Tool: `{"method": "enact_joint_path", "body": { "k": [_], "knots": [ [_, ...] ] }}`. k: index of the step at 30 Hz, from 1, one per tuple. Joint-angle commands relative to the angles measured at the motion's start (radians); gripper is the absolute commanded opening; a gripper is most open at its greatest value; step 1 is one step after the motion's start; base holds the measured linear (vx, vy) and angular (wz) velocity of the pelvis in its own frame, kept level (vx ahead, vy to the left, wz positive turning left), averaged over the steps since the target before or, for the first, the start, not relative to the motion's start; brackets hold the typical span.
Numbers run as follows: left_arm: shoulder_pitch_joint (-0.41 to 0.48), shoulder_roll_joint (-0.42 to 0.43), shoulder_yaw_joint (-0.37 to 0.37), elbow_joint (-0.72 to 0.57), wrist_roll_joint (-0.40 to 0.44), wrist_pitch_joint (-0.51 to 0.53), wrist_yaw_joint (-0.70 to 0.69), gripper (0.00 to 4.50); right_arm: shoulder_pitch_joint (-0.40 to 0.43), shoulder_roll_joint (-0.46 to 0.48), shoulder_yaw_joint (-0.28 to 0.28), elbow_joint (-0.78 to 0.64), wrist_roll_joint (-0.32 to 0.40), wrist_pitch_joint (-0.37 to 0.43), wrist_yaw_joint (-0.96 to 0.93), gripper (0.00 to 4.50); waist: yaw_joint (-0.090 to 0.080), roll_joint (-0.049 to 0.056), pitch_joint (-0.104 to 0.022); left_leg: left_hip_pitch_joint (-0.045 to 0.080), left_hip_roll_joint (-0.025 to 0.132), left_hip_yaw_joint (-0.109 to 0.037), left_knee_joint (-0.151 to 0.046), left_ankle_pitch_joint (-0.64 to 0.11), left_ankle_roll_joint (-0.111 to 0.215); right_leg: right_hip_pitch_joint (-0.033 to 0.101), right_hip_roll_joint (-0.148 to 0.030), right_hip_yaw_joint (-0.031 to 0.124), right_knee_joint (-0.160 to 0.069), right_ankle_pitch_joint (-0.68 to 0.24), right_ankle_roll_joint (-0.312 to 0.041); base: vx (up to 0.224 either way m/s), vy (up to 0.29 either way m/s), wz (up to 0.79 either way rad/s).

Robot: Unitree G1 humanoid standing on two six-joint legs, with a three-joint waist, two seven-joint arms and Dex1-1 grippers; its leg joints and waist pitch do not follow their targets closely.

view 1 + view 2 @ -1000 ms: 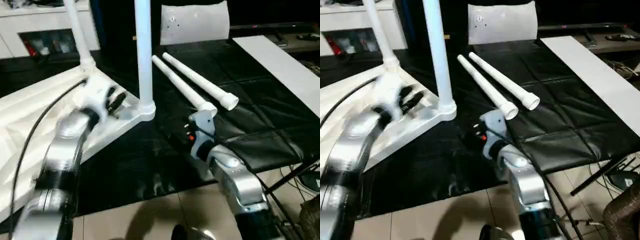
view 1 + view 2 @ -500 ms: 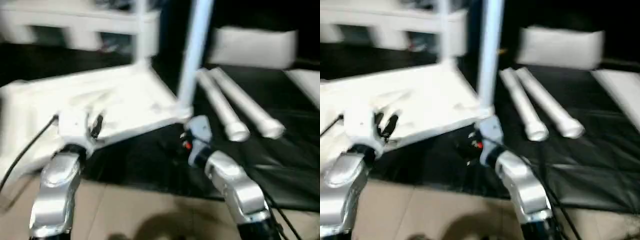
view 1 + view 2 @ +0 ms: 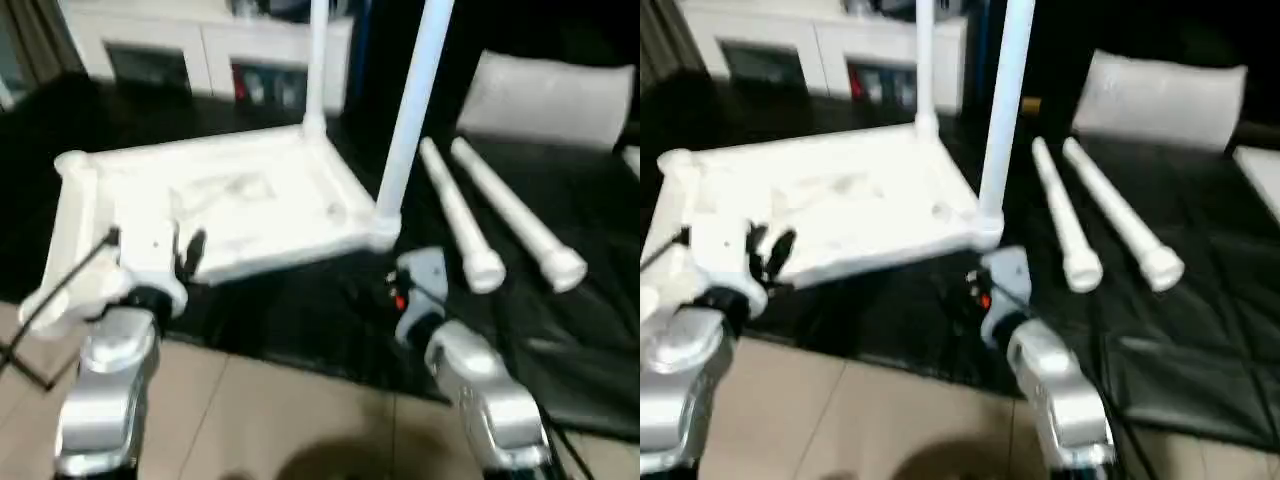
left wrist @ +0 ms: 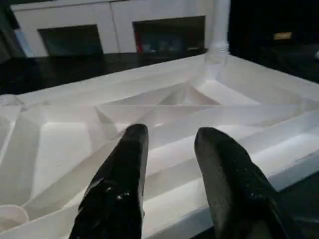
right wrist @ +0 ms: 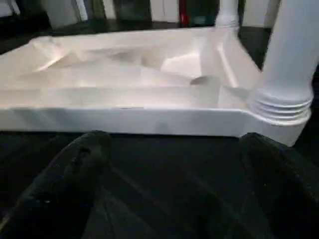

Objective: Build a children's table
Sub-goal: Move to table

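Tabletop (image 3: 230, 205) lies ribs-up (two legs (image 3: 415, 95) upright); both tools, left (image 4: 169, 149), right (image 5: 169, 149), open, empty.

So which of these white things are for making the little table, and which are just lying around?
For the table:
- tabletop, lying underside up
- two legs already standing in its corners
- two loose legs lying on the black mat

Just lying around:
- white chair back behind the loose legs
- white cabinet at the back
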Motion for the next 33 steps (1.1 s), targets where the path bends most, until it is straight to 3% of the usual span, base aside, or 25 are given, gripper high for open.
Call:
{"method": "enact_joint_path", "body": {
  "k": [1,2,3,4,5,6,7,8,9,10,11,12,13,14,15,16,17,18,19,20,22,23,29,31,33],
  "knots": [
    [-0.008,0.019,0.003,0.003,0.001,0.008,-0.010,1.75,0.004,0.007,-0.014,-0.016,-0.001,0.017,-0.026,4.50,0.013,-0.007,-0.046,-0.081,0.011,-0.067,0.010,0.014,0.021,0.059,-0.260,0.212,-0.200,-0.775,0.178,-0.029,0.093,-0.10],
    [-0.009,0.021,0.000,0.004,0.001,0.008,-0.012,1.75,0.005,0.008,-0.017,-0.017,-0.003,0.017,-0.035,4.50,0.012,-0.010,-0.048,-0.081,0.009,-0.073,0.004,0.026,0.025,0.061,-0.259,0.203,-0.200,-0.706,0.129,-0.051,0.126,-0.02],
    [-0.010,0.023,-0.002,0.005,0.002,0.009,-0.014,1.75,0.006,0.008,-0.020,-0.017,-0.004,0.016,-0.041,4.50,0.011,0.005,-0.043,-0.074,0.016,-0.080,-0.016,0.069,0.023,0.052,-0.256,0.174,-0.216,-0.635,0.022,-0.051,0.126,-0.02],
    [-0.008,0.024,-0.003,0.005,0.001,0.009,-0.016,1.75,0.009,0.008,-0.021,-0.018,-0.006,0.012,-0.045,4.50,0.007,0.007,-0.041,-0.067,0.019,-0.079,-0.031,0.080,0.025,0.046,-0.247,0.157,-0.223,-0.625,-0.015,-0.053,0.174,-0.04],
    [-0.007,0.024,-0.003,0.003,0.000,0.010,-0.017,1.75,0.010,0.007,-0.020,-0.018,-0.008,0.009,-0.047,4.50,0.000,0.020,-0.039,-0.047,0.026,-0.070,-0.073,0.077,0.042,0.041,-0.222,0.129,-0.232,-0.636,-0.062,-0.056,0.246,0.01],
    [-0.006,0.023,-0.004,0.004,0.000,0.010,-0.017,1.75,0.010,0.007,-0.021,-0.017,-0.009,0.007,-0.048,4.50,-0.007,0.029,-0.035,-0.035,0.031,-0.065,-0.097,0.049,0.057,0.042,-0.209,0.116,-0.237,-0.650,-0.075,-0.056,0.246,0.01],
    [-0.004,0.023,-0.004,0.002,-0.004,0.011,-0.019,1.75,0.013,0.008,-0.023,-0.019,-0.012,0.011,-0.056,4.50,-0.063,0.065,-0.022,0.008,0.048,-0.044,-0.192,-0.356,0.066,0.011,-0.099,0.039,-0.180,-0.633,-0.053,-0.087,0.287,0.05],
    [-0.003,0.028,-0.010,-0.001,-0.004,0.012,-0.026,1.75,0.018,0.009,-0.028,-0.024,-0.016,0.015,-0.068,4.50,-0.089,0.087,-0.025,-0.003,0.050,-0.038,-0.252,-0.528,0.042,0.022,-0.040,-0.003,-0.126,-0.526,-0.032,-0.088,0.273,0.04],
    [-0.002,0.035,-0.017,-0.003,-0.007,0.013,-0.033,1.75,0.024,0.010,-0.033,-0.032,-0.019,0.023,-0.085,4.50,-0.085,0.109,-0.036,-0.042,0.059,-0.021,-0.339,-0.712,0.044,0.061,0.014,-0.045,0.044,-0.209,-0.039,-0.088,0.273,0.04],
    [-0.003,0.038,-0.019,-0.001,-0.007,0.013,-0.034,1.75,0.025,0.010,-0.034,-0.035,-0.019,0.026,-0.092,4.50,-0.062,0.104,-0.029,-0.077,0.031,0.029,-0.367,-0.819,0.037,0.092,0.026,-0.079,0.082,-0.115,-0.009,-0.097,0.268,0.05],
    [-0.004,0.041,-0.022,0.003,-0.005,0.013,-0.034,1.75,0.028,0.011,-0.036,-0.037,-0.018,0.029,-0.096,4.50,-0.066,0.105,-0.030,-0.059,0.026,0.043,-0.355,-0.783,0.030,0.077,0.027,-0.073,0.075,-0.117,-0.002,-0.064,0.206,0.07],
    [-0.005,0.046,-0.030,0.010,-0.001,0.012,-0.040,1.75,0.032,0.011,-0.039,-0.041,-0.017,0.035,-0.103,4.50,-0.102,0.056,-0.051,-0.016,0.046,0.014,-0.331,-0.646,-0.013,0.088,-0.035,-0.013,0.001,-0.222,0.018,-0.064,0.206,0.07],
    [-0.004,0.048,-0.035,0.011,0.000,0.016,-0.044,1.75,0.034,0.010,-0.039,-0.043,-0.019,0.038,-0.105,4.50,-0.087,-0.010,-0.082,-0.003,0.047,0.001,-0.226,-0.384,-0.088,0.082,-0.172,0.083,-0.091,-0.379,0.039,0.046,0.136,0.00],
    [-0.004,0.048,-0.035,0.011,0.001,0.016,-0.044,1.75,0.034,0.010,-0.039,-0.043,-0.019,0.038,-0.106,4.50,-0.057,-0.006,-0.064,-0.034,0.042,-0.045,-0.092,-0.194,-0.038,0.078,-0.317,0.155,-0.216,-0.478,0.005,0.030,0.172,-0.09],
    [0.002,0.045,-0.045,0.008,0.001,0.030,-0.046,1.75,0.034,0.009,-0.039,-0.043,-0.021,0.040,-0.107,4.50,-0.053,0.020,-0.067,-0.114,0.039,-0.115,-0.014,0.043,-0.017,0.131,-0.343,0.172,-0.198,-0.352,-0.051,0.030,0.172,-0.09],
    [0.009,0.035,-0.042,0.001,-0.022,0.039,-0.057,1.75,0.034,0.007,-0.039,-0.044,-0.023,0.041,-0.108,4.50,-0.054,0.050,-0.055,-0.092,0.075,-0.128,-0.121,0.071,-0.059,0.118,-0.227,0.076,-0.169,-0.243,-0.123,-0.002,0.198,-0.25],
    [0.011,0.033,-0.041,0.000,-0.026,0.039,-0.058,1.94,0.034,0.007,-0.039,-0.044,-0.023,0.042,-0.108,4.50,-0.070,0.071,-0.065,-0.064,0.074,-0.123,-0.188,0.043,-0.099,0.109,-0.113,0.038,-0.119,-0.169,-0.126,0.020,0.207,-0.05],
    [0.031,0.011,-0.021,-0.016,-0.071,0.032,-0.068,1.94,0.033,0.003,-0.044,-0.044,-0.023,0.044,-0.111,4.50,-0.108,0.082,-0.066,-0.013,0.102,-0.145,-0.224,-0.008,-0.142,0.035,-0.011,0.052,-0.038,-0.020,-0.058,0.020,0.207,-0.05],
    [0.031,0.011,-0.021,-0.016,-0.071,0.032,-0.068,1.94,0.033,0.003,-0.044,-0.044,-0.023,0.044,-0.111,4.50,-0.122,0.097,-0.068,-0.022,0.074,-0.145,-0.243,-0.146,-0.184,0.057,-0.019,0.055,-0.040,0.026,-0.031,0.003,0.218,0.12],
    [0.040,0.002,-0.004,-0.018,-0.105,0.023,-0.079,1.94,0.033,-0.001,-0.045,-0.045,-0.024,0.048,-0.114,4.50,-0.135,0.091,-0.070,-0.016,0.063,-0.136,-0.231,-0.155,-0.180,0.049,-0.021,0.057,-0.057,0.064,-0.026,-0.008,0.165,0.01],
    [0.041,0.010,-0.003,-0.011,-0.111,0.018,-0.087,1.94,0.033,-0.005,-0.045,-0.044,-0.023,0.048,-0.116,4.50,-0.141,0.080,-0.064,-0.037,0.038,-0.105,-0.229,-0.169,-0.154,0.078,-0.055,0.070,-0.102,0.122,-0.033,-0.007,0.129,0.01],
    [0.041,0.016,-0.007,-0.004,-0.106,0.011,-0.094,1.94,0.033,-0.007,-0.044,-0.043,-0.022,0.048,-0.116,4.50,-0.143,0.076,-0.064,-0.045,0.034,-0.101,-0.229,-0.153,-0.144,0.087,-0.060,0.070,-0.108,0.135,-0.033,0.000,0.000,0.00],
    [0.033,0.068,-0.003,0.046,-0.042,0.046,-0.065,1.94,0.021,-0.017,-0.039,-0.048,-0.031,0.071,-0.114,4.50,-0.147,0.049,-0.058,-0.049,0.038,-0.066,-0.246,-0.232,-0.068,0.096,-0.088,0.092,-0.153,-0.037,-0.047,-0.004,-0.008,0.00],
    [0.021,0.074,0.027,0.064,-0.030,0.057,-0.026,1.94,0.018,-0.019,-0.038,-0.047,-0.028,0.076,-0.110,4.50,-0.139,0.046,-0.056,-0.043,0.043,-0.051,-0.244,-0.193,-0.015,0.090,-0.097,0.101,-0.166,-0.126,-0.069,-0.017,-0.059,-0.01],
    [-0.006,0.104,0.082,0.100,-0.010,0.068,0.028,1.94,0.012,-0.034,-0.025,-0.046,-0.030,0.091,-0.099,4.50,-0.135,0.042,-0.059,-0.043,0.047,-0.039,-0.246,-0.142,0.008,0.089,-0.090,0.099,-0.165,-0.119,-0.078,-0.015,-0.072,0.01]
  ]
}}
